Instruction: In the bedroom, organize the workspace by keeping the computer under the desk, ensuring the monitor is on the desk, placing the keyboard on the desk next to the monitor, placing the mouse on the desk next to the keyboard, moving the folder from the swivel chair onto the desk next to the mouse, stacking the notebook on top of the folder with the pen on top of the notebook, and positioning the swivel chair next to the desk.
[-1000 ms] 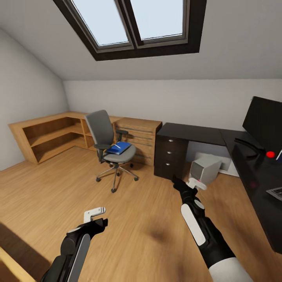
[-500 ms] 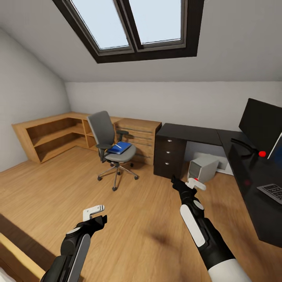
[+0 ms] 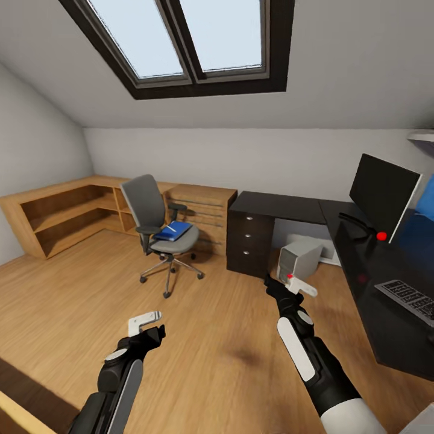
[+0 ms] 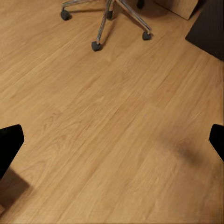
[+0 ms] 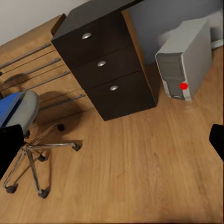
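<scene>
While both arms hang forward over the bare wood floor (image 3: 72,301), the robot appears to be between steps, approaching the work area; nothing is held.

Left gripper (image 3: 144,321): black fingers pointing ahead, empty. From the left wrist view the dark fingertips (image 4: 9,142) sit at opposite frame edges, so it reads as spread wide. Right gripper (image 3: 299,284): likewise empty, fingertips (image 5: 10,140) far apart in the right wrist view.

Step in hand, by my judgement: fetching the blue flat folder (image 3: 173,230) from the seat of the grey swivel chair (image 3: 150,226). A thin white object lies on the folder, too small to identify. Chair stands well apart from the dark L-shaped desk (image 3: 386,283), beside the wooden shelving (image 3: 60,211).

Already on the desk: black flat monitor (image 3: 382,191), grey keyboard (image 3: 411,297). Grey tower computer (image 3: 298,259) sits on the floor beneath the desk, just beside the dark drawer unit (image 3: 250,238).

Folder lies ahead and left of the right gripper, well beyond reach. Next move calls for driving toward the chair, then bringing the left gripper down to the folder's edge.

Risk: chair rolls on castors if nudged.
</scene>
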`<state>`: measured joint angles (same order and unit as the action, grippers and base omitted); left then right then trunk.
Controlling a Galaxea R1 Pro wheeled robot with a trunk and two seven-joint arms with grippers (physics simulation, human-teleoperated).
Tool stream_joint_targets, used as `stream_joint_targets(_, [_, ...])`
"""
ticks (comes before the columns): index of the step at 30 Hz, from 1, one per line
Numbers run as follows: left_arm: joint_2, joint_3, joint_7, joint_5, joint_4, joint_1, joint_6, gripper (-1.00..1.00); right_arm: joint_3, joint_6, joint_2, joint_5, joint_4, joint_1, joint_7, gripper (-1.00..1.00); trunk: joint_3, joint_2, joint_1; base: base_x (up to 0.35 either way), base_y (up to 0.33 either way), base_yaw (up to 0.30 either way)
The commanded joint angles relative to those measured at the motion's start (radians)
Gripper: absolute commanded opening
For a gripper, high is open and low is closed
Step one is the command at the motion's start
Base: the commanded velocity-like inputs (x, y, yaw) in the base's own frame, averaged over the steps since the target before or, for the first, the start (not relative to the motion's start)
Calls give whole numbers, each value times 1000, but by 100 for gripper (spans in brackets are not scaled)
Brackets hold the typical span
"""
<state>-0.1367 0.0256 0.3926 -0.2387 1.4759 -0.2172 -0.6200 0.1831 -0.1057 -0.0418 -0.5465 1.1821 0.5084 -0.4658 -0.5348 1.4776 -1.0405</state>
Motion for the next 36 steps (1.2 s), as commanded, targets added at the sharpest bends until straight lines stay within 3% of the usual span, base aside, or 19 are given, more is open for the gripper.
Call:
stream_joint_targets(1, [0, 8, 19, -11, 2, 0, 6, 100, 1, -4, 1, -4, -4, 1, -7, 100, 2, -7, 4, 0, 0, -252])
stream_joint_targets(5, [0, 27, 45, -11, 2, -1, 24, 100, 1, -5, 1, -3, -15, 1, -7, 100, 15, -35, 19, 0, 0, -258])
stream_joint_targets(16, [1, 43, 61, -13, -9, -1, 34, 100, 0, -8, 4, -3, -29, 1, -39, 100, 15, -35, 19, 0, 0, -266])
stream_joint_targets(24, [4, 45, 57, -11, -46, -1, 38, 100, -2, -6, 7, -3, -97, 4, -48, 100, 15, -35, 19, 0, 0, -268])
stream_joint_targets(36, [3, 46, 58, -11, -46, -1, 41, 100, -4, 0, 36, -3, -153, 8, -48, 100, 15, -35, 19, 0, 0, -268])
